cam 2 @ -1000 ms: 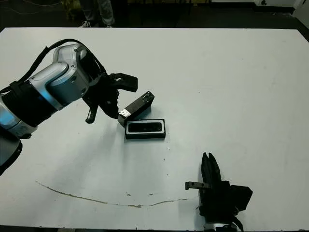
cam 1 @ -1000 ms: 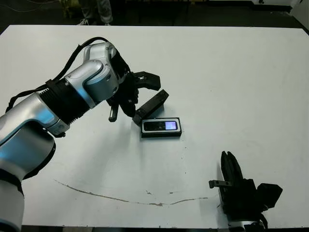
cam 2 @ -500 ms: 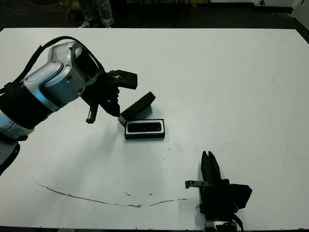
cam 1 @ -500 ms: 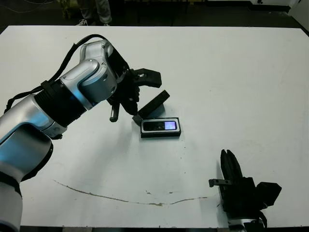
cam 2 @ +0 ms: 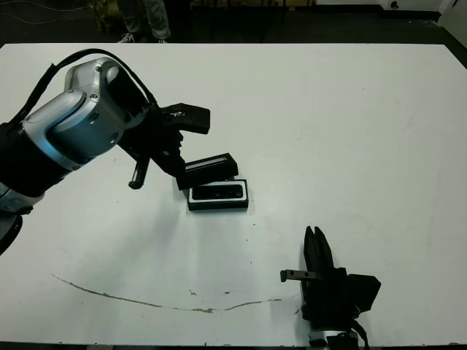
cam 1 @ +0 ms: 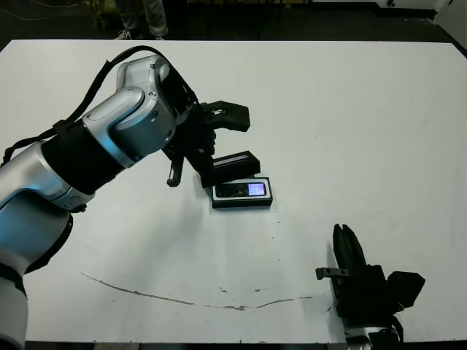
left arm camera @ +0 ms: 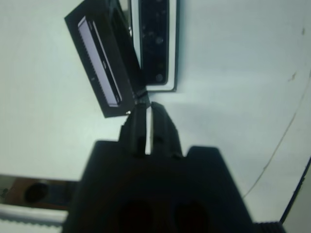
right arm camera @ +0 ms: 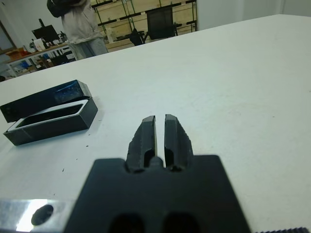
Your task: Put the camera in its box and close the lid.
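- Right gripper (cam 1: 349,251): nearest the robot, at the table's front edge, well apart from the work. Fingers pressed together, holding nothing. Idle.
- Table (cam 1: 379,131): white, with a thin brown scuff line across the front.
- Box (cam 1: 243,192): flat on the table mid-way out, long axis running left–right. Camera (cam 1: 242,189) already seated inside, bluish screen facing up.
- Lid (cam 1: 230,168): touching the box's far long side, propped on edge and leaning over it, long axis skewed to the box.
- Left gripper (left arm camera: 144,112): fingers nearly shut, pinching the lid at its left corner; the wrist view shows the tips at that corner.
- Judgement: left arm is the nearer one. The box lies just toward the robot from the lid, so closing means tipping it down forward.
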Controlling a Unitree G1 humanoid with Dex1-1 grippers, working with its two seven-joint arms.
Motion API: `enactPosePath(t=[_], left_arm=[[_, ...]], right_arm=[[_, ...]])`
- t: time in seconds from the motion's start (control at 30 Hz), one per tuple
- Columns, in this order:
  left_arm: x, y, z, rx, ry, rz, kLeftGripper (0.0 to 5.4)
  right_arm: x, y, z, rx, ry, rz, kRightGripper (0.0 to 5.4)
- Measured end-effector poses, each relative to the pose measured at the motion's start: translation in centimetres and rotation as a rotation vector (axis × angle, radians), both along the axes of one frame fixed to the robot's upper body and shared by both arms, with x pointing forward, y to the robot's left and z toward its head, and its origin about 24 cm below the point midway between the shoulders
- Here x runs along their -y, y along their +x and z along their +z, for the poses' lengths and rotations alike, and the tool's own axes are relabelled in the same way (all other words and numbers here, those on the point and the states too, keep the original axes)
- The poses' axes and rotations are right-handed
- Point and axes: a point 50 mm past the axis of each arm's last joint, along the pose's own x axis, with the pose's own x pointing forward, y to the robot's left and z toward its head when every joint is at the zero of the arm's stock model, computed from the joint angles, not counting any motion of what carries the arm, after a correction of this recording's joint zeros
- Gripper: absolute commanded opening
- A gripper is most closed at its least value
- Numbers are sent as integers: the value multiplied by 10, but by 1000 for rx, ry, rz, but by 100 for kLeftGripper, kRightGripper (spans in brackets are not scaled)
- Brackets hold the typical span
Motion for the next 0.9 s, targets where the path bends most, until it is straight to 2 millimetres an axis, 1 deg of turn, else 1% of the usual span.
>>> enactPosePath(t=[0.2,0.33,0.4,0.47,0.53,0.63,0.77,0.9], left_arm=[[1,-2,7,22,-35,-21,0],[0,-3,18,48,-102,-20,0],[-3,-1,29,122,-143,9,0],[-8,0,42,250,-213,54,9],[-17,2,48,364,-276,66,38],[-32,5,45,457,-394,26,108],[-63,8,29,460,-588,108,208],[-90,3,4,408,-734,211,307]], right_arm=[[0,0,0,6,1,3,0],[0,0,0,-6,5,3,0],[0,0,0,-4,6,2,0],[0,0,-1,5,9,3,0],[-1,0,-1,6,11,5,0],[-1,0,-1,4,0,3,0],[1,0,-2,17,-4,11,0],[3,1,-3,27,4,17,0]])
